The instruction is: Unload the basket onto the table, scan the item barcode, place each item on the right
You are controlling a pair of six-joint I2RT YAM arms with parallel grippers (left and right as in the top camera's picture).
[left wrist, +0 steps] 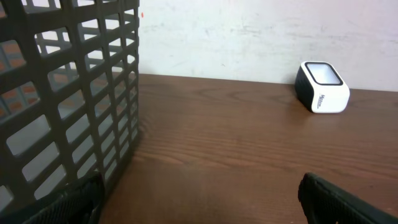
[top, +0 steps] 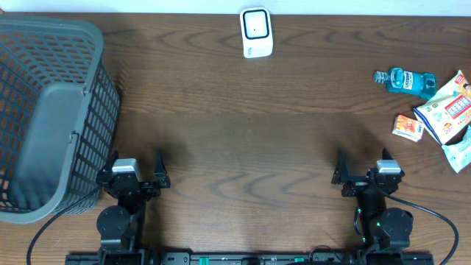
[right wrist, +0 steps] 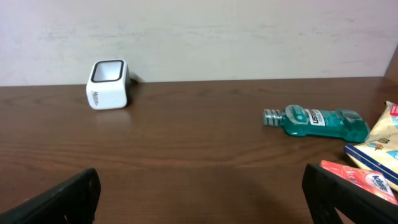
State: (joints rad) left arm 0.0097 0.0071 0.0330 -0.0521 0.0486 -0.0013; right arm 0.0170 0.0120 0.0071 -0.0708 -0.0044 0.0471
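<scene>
Overhead: L end effector (top: 136, 166) & R end effector (top: 363, 169) both spread, empty, at desk (top: 243, 125) front. Bottle (top: 405, 80) & packets (top: 445, 110) far right; scanner (top: 257, 32) far centre; basket (top: 51, 118) left.

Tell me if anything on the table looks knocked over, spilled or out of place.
Only the mouthwash bottle: it lies on its side at the far right, beside the snack packets. Nothing looks spilled; the barcode scanner sits upright.
</scene>
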